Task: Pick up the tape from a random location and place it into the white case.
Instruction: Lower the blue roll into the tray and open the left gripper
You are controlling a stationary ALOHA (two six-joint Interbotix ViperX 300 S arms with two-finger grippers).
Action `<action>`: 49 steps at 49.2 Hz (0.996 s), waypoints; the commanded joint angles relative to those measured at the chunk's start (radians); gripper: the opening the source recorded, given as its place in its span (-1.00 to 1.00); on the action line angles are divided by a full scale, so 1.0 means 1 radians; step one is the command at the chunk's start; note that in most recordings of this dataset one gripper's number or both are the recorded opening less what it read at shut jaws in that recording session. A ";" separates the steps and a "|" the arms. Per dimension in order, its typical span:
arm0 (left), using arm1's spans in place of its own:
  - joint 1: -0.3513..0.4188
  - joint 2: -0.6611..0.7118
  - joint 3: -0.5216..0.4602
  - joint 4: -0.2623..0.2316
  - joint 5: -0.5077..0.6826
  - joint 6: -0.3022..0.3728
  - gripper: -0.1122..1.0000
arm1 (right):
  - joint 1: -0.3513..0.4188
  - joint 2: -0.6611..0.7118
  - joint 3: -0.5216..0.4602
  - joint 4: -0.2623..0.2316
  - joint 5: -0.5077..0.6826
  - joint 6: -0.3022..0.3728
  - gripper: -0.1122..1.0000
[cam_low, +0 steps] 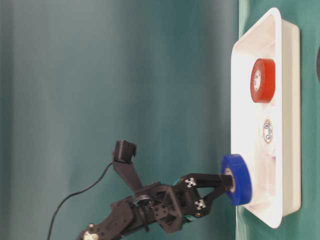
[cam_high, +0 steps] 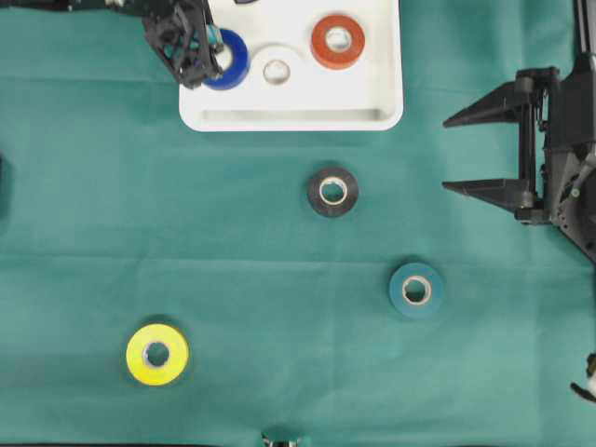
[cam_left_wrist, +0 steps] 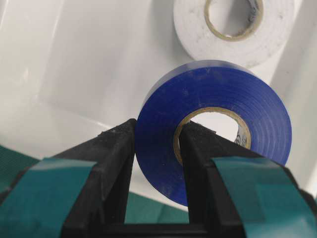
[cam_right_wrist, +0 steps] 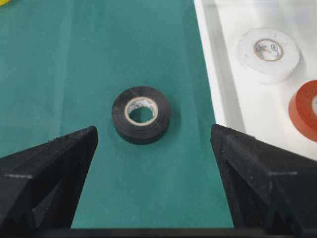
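1. My left claw [cam_left_wrist: 157,163] is clamped on the blue tape [cam_left_wrist: 213,124]: one finger sits inside the roll's core, the other presses on its outer wall.
2. I hold that roll over the left end of the white case [cam_high: 298,116], just above the case's floor; from the table-level view I cannot tell whether it touches.
3. Inside the white case, the white tape [cam_high: 277,71] lies flat just beside the blue roll, and the red tape [cam_high: 337,41] lies flat farther toward the case's right end.
4. My right claw [cam_high: 484,149] has its fingers spread wide, gripping nothing, hanging off the white case's right side and well apart from it.
5. The black tape [cam_high: 332,191] lies flat on the green surface [cam_high: 233,242], just below the white case's near rim.
6. The teal tape [cam_high: 415,290] lies farther from the case, lower right of the black roll.
7. The yellow tape [cam_high: 156,354] lies well away from the white case, toward the surface's lower left.
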 commanded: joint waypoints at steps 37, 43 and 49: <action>0.009 0.080 -0.002 -0.003 -0.081 0.002 -0.38 | -0.003 0.014 -0.028 -0.005 -0.009 -0.002 0.79; 0.009 0.080 -0.003 -0.003 -0.078 0.002 -0.38 | -0.003 0.015 -0.028 -0.006 -0.009 -0.002 0.79; 0.009 0.078 -0.002 -0.003 -0.078 0.000 -0.35 | -0.003 0.015 -0.028 -0.005 -0.011 -0.002 0.79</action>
